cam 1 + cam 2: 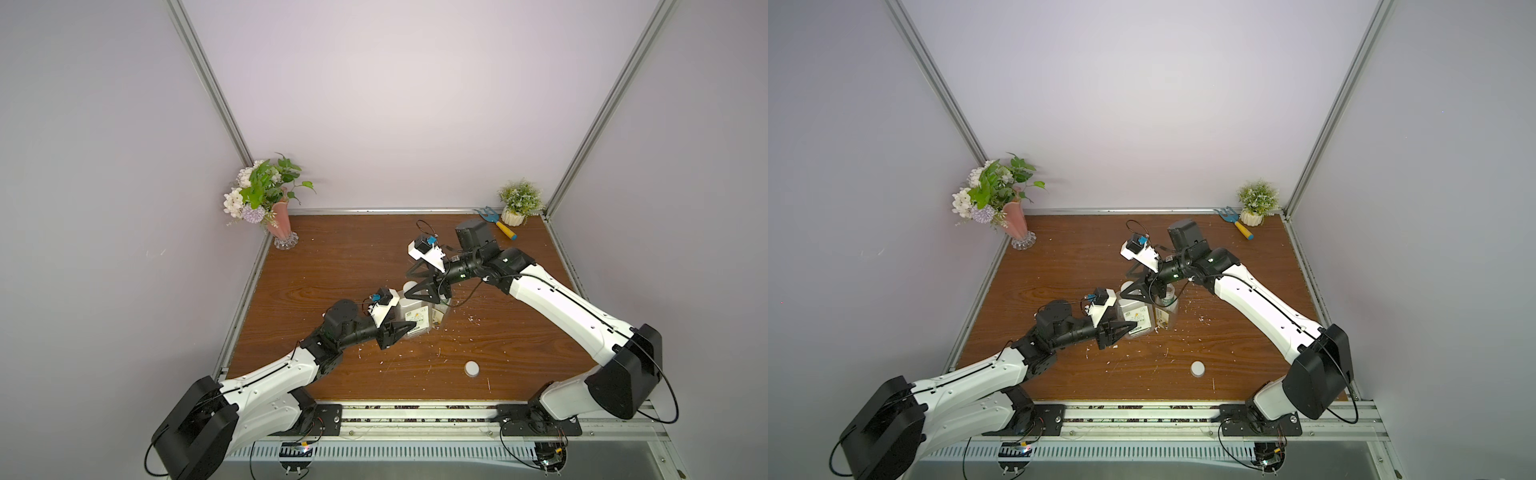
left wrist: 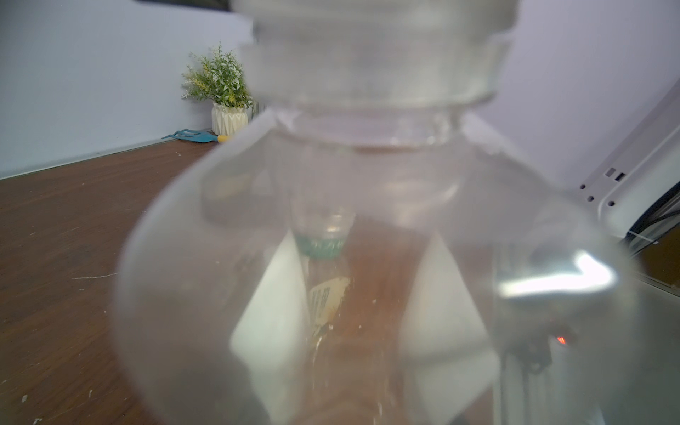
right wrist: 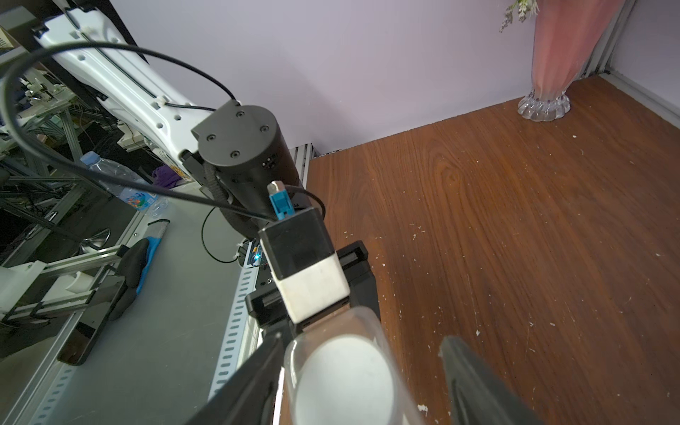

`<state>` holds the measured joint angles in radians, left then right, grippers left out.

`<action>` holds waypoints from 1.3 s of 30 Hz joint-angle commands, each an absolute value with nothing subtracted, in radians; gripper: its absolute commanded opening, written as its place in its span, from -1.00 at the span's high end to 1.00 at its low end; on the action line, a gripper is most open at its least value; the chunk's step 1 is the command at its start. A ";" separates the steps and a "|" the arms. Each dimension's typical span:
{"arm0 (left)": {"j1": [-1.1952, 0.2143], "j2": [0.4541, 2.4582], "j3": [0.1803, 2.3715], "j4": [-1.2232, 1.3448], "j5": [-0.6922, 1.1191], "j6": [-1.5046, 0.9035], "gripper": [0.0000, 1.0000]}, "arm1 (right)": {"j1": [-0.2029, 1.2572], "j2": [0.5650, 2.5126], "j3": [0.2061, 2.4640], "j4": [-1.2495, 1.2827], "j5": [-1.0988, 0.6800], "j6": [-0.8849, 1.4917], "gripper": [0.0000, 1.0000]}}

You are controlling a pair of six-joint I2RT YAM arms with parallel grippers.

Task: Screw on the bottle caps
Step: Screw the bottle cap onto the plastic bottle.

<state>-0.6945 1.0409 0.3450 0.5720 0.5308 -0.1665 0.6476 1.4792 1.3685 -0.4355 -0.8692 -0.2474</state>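
**Position.** In both top views the squarish bottle (image 1: 415,318) stands upright at centre frame, with the round bottle (image 1: 440,316) just beside it on the right.

**Caps.** One cap (image 3: 342,379) sits on the squarish bottle's neck. The second cap (image 1: 472,368) lies loose on the table (image 1: 332,257), lower right of centre.

**Grippers.** The left gripper (image 1: 405,326) is clamped on the labelled body. The right gripper (image 3: 364,346) straddles the seated cap without gripping it, and one finger (image 3: 471,375) stands clear of it.

**Handling (assessment).** The bottle appears empty, light and thin-walled, so it is likely to flex. The cap is small and smooth and is best pinched across its rim.

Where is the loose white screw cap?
In both top views the white round plastic cap lies on the brown wooden table near its front edge, right of the clear squarish plastic bottle.
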 commanded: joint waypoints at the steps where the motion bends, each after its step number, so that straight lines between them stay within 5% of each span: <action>1: -0.706 1.026 0.370 0.587 0.551 -0.162 0.57 | 0.653 1.460 1.373 -0.411 -0.878 -0.245 -0.35; 17: -0.704 0.987 0.358 0.586 0.537 -0.157 0.59 | 0.668 1.444 1.342 -0.404 -0.858 -0.236 0.03; 39: -0.709 0.854 0.290 0.624 0.430 -0.125 0.69 | 0.688 1.437 1.244 -0.197 -0.849 -0.078 0.97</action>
<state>-0.6998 0.9039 0.2897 0.5194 0.4652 -0.1566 0.6876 1.4601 1.2675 -0.2478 -0.8814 -0.1364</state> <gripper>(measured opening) 0.493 0.420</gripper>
